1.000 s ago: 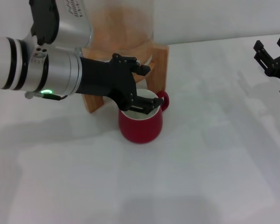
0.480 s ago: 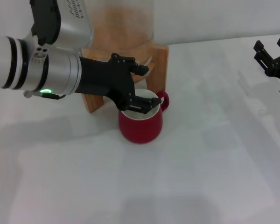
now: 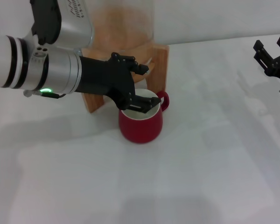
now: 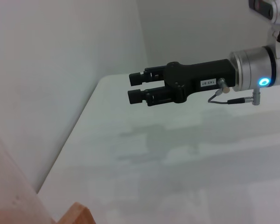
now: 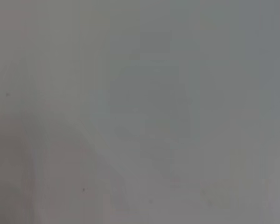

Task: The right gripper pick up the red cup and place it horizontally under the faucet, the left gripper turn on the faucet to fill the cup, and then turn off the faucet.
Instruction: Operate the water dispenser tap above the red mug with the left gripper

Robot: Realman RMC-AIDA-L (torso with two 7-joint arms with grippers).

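The red cup [image 3: 141,123] stands upright on the white table, right in front of the wooden stand, its white inside showing and its handle [image 3: 164,100] turned to the right. My left gripper [image 3: 150,87] reaches across just above the cup's rim. It is open, with one finger up by the stand and the other over the cup's mouth. The faucet is hidden behind this gripper. My right gripper [image 3: 269,45] hangs open at the far right edge, well away from the cup, and it also shows in the left wrist view [image 4: 135,87].
A glass dispenser [image 3: 123,23] sits on the wooden stand [image 3: 161,58] at the back, against the white wall. The white table [image 3: 210,158] stretches in front and to the right. The right wrist view shows only a grey surface.
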